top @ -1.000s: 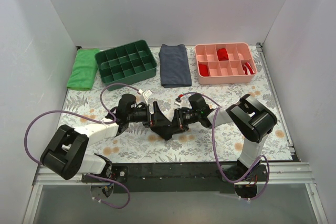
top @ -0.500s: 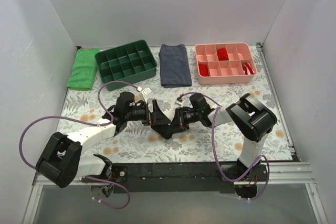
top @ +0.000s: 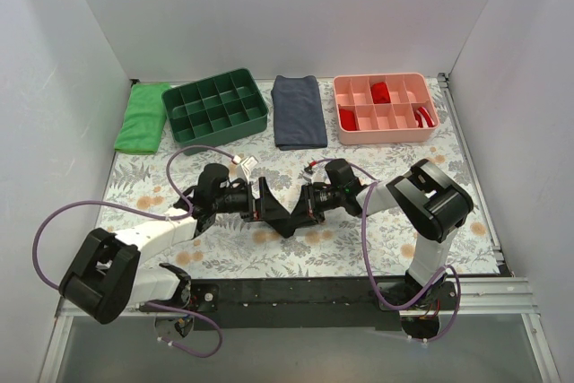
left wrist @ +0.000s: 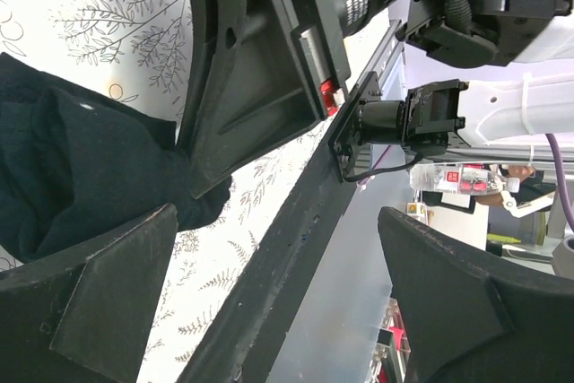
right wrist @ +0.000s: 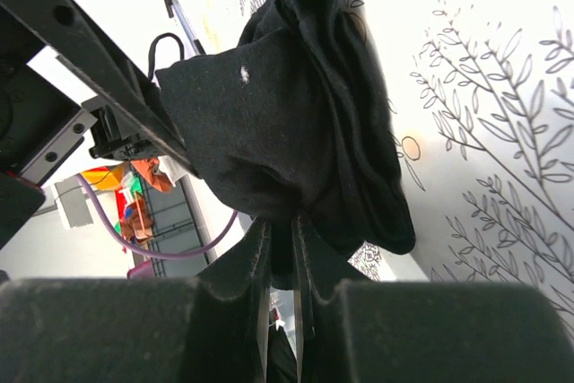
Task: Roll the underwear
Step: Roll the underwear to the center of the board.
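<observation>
Between the two pincers: the underwear (right wrist: 296, 123), bunched into a thick black wad on the desk (top: 359, 248), not yet a tidy roll.
Right pincer (right wrist: 280, 232): clenched on a fold at the wad's near edge, with the rest of the cloth bulging beyond its fingertips.
Left pincer (left wrist: 278, 221): released, jaws wide; the wad lies just beside one finger, outside the gap.
Just changed: the left arm has drawn its elbow back toward the desk's near edge, while its pincer stays open, facing the right one. The wad has hardly moved.
Meaning: one grip alone holds the cloth. The left pincer looks free to tuck the loose end, so rolling seems about midway.
</observation>
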Robot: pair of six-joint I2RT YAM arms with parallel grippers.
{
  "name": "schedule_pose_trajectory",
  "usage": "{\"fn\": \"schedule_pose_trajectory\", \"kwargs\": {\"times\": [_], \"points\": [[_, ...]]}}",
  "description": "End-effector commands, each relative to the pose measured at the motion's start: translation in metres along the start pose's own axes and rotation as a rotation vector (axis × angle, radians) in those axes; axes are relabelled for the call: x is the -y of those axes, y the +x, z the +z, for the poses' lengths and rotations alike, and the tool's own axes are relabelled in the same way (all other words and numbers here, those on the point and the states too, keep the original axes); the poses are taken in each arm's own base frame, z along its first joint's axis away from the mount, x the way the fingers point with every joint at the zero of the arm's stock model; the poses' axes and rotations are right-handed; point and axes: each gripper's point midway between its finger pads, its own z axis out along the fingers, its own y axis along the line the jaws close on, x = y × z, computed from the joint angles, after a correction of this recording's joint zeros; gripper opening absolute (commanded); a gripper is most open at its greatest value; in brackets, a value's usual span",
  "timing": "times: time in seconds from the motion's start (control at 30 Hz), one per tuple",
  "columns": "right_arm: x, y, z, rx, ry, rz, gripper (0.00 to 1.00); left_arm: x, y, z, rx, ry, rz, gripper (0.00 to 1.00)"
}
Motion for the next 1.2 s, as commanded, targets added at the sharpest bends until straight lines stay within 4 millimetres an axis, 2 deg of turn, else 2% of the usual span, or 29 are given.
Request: {"fn": "schedule_pose_trajectory", "kwargs": {"times": [0.0, 0.2, 0.43, 0.83, 0.97, 1.17], "points": [[0.023, -0.004, 0.0, 0.019, 0.078, 0.067, 0.07, -0.003, 0.001, 0.004, 0.014, 0.01, 0.013, 0.95], [0.026, -0.004, -0.001, 0.011, 0.081, 0.07, 0.08, -0.002, -0.008, 0.012, 0.037, 0.039, 0.017, 0.95], [0.024, -0.004, -0.001, 0.013, 0.07, 0.063, 0.1, -0.015, -0.005, 0.018, 0.039, 0.009, -0.006, 0.94], [0.022, -0.016, -0.01, 0.067, 0.16, -0.071, 0.25, -0.043, 0.003, 0.025, 0.048, -0.08, -0.049, 0.92], [0.014, -0.022, -0.016, 0.115, 0.166, -0.129, 0.4, -0.05, 0.004, 0.028, 0.04, -0.106, -0.051, 0.91], [0.005, -0.03, -0.026, 0.185, 0.198, -0.21, 0.43, -0.053, 0.004, 0.029, 0.041, -0.114, -0.058, 0.91]]}}
